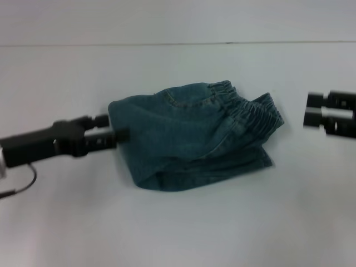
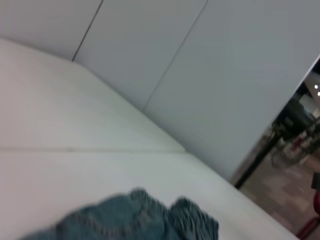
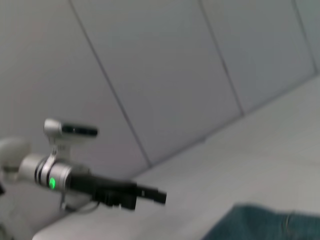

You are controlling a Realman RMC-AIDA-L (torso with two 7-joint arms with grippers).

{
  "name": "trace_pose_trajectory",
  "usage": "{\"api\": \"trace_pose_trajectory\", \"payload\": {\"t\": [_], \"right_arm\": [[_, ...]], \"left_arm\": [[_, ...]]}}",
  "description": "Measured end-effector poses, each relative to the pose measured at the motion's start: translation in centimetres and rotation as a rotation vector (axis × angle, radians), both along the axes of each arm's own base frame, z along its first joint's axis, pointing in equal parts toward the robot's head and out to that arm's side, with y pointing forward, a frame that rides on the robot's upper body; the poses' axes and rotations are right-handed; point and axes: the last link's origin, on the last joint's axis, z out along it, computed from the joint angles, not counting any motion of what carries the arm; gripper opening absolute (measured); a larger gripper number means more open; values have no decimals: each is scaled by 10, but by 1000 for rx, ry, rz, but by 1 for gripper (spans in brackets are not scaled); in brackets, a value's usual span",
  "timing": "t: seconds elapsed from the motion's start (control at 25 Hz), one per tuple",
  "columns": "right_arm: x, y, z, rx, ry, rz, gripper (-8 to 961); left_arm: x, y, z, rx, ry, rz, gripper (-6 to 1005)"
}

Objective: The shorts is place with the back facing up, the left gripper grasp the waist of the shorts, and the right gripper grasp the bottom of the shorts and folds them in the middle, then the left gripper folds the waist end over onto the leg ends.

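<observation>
- The denim shorts [image 1: 189, 136] are lying in the middle of the white tabletop [image 1: 178, 228], already doubled into a compact bundle, so the folding is looking mostly done.
- The elastic waistband [image 1: 253, 111] is sitting at the far right of the bundle, and layered hems are showing along the near edge.
- The left gripper [image 1: 119, 133] is reaching in from the left, its tip touching the bundle's left edge; its fingers are released, not clenched on cloth.
- The right gripper [image 1: 309, 115] is hovering to the right, apart from the shorts, grasping nothing; its fingers are partly spread.
- Judging by the layers, what is remaining is probably pulling both arms back, perhaps after tidying.
- The fabric is looking soft and rumpled, blue-green, with stitching and a back pocket seam facing up, and the fold is sitting unevenly.
</observation>
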Motion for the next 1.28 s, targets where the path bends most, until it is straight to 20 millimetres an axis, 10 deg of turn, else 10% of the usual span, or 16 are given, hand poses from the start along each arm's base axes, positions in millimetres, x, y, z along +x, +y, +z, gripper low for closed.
{"api": "trace_pose_trajectory", "payload": {"t": [0.52,1.28], "right_arm": [[28,-6,-20,-25,-154,-106,884],[30,-4,-23,-14,-164,-123,885]], "left_arm": [[-10,-13,-4,-71,36,7,947],[-3,-11,-11,-84,-12,6,947]]}}
